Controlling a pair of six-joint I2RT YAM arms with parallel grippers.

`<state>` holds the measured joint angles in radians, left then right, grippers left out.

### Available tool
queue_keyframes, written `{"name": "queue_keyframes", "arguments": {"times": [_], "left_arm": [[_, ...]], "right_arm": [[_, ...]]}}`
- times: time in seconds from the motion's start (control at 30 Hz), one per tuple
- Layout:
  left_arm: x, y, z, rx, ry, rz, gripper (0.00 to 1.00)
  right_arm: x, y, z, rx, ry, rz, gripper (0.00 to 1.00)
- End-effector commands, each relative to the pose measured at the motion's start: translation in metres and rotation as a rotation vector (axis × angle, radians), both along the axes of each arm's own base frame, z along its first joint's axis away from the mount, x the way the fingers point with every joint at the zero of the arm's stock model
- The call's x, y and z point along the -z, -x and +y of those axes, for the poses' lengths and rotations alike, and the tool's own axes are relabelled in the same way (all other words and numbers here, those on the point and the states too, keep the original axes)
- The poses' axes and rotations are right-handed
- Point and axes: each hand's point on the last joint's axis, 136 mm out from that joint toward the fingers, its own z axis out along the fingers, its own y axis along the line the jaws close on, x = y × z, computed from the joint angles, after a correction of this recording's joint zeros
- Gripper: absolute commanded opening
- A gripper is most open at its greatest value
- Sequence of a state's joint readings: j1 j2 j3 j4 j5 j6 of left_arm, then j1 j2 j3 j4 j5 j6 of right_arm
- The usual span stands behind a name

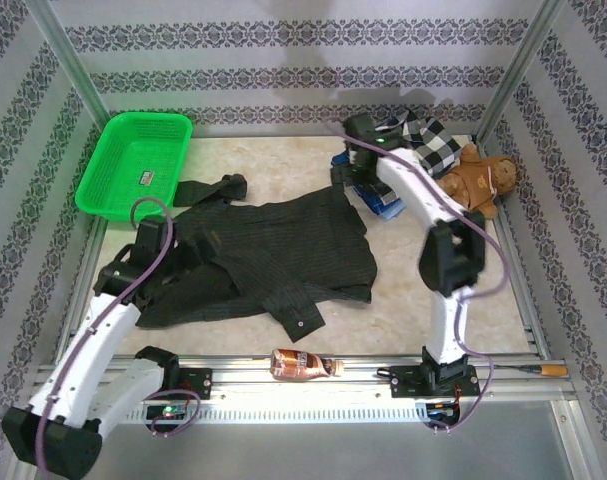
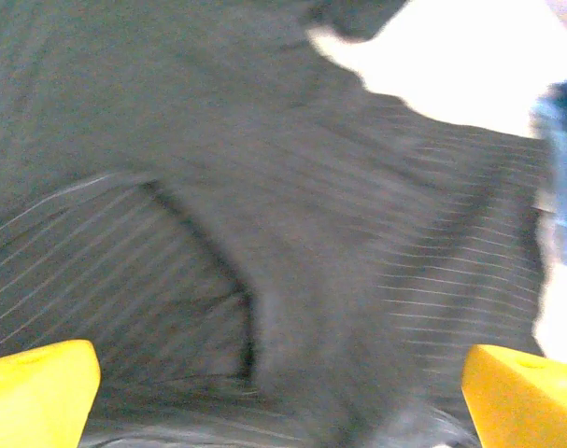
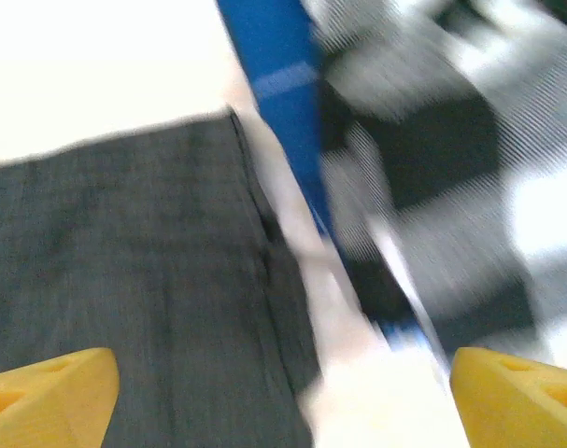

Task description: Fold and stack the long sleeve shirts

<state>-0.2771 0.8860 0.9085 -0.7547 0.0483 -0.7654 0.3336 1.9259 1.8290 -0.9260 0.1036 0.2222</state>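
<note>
Wide-open left gripper (image 2: 283,403), nothing between the fingers, over the charcoal pinstripe shirt (image 2: 264,215), left-centre in top view. right gripper (image 3: 283,397) fingers also far apart, empty, above the charcoal pinstripe shirt's edge, just beside the blue garment (image 3: 274,84) and the checked flannel shirt (image 3: 432,159), upper right in top view. Charcoal shirt lies rumpled, spread mid-frame. Flannel touches the teddy bear (image 1: 483,180) far right. green basket (image 1: 133,160) upper left, bottle (image 1: 301,365) bottom centre

Nothing is legible: the sticker (image 1: 143,177) in the green basket (image 1: 101,168) is too small.
</note>
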Motion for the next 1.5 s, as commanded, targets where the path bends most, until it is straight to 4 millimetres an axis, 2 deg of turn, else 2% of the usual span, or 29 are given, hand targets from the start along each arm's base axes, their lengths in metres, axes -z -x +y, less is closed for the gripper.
{"name": "queue_keyframes", "arguments": {"times": [0.0,0.07,0.13,0.23,0.3,0.4,0.5,0.63,0.8,0.97,1.13,1.3,1.47], "left_arm": [[-0.022,-0.017,-0.056,0.269,-0.163,-0.050,1.00],[-0.030,-0.027,-0.111,0.471,-0.213,-0.082,1.00],[-0.021,-0.030,-0.167,0.685,-0.279,-0.073,1.00],[-0.006,-0.024,-0.244,0.956,-0.327,-0.080,1.00],[0.006,-0.017,-0.285,1.102,-0.339,-0.084,1.00],[0.026,-0.004,-0.331,1.283,-0.382,-0.076,1.00],[0.048,0.013,-0.360,1.425,-0.412,-0.050,1.00],[0.071,0.022,-0.371,1.519,-0.484,-0.004,1.00],[0.080,0.034,-0.373,1.593,-0.524,0.027,0.99],[0.101,0.044,-0.363,1.614,-0.578,0.093,0.99],[0.117,0.054,-0.364,1.640,-0.594,0.113,0.99],[0.134,0.054,-0.368,1.637,-0.610,0.131,0.99],[0.151,0.042,-0.368,1.613,-0.674,0.145,0.95]], "right_arm": [[-0.013,0.051,-0.024,0.104,-0.240,0.014,0.98],[-0.003,0.079,-0.051,0.178,-0.295,0.047,0.98],[0.014,0.108,-0.080,0.275,-0.364,0.109,0.98],[0.039,0.143,-0.113,0.412,-0.473,0.181,0.98],[0.050,0.160,-0.128,0.466,-0.512,0.202,0.98],[0.064,0.175,-0.146,0.537,-0.535,0.224,0.98],[0.069,0.172,-0.146,0.567,-0.578,0.218,0.98],[0.070,0.164,-0.143,0.557,-0.619,0.240,0.98],[0.068,0.160,-0.142,0.557,-0.639,0.230,0.98],[0.074,0.161,-0.138,0.560,-0.663,0.247,0.98],[0.074,0.158,-0.137,0.557,-0.677,0.249,0.98],[0.072,0.157,-0.135,0.555,-0.693,0.250,0.98],[0.068,0.156,-0.132,0.546,-0.719,0.231,0.98]]}}
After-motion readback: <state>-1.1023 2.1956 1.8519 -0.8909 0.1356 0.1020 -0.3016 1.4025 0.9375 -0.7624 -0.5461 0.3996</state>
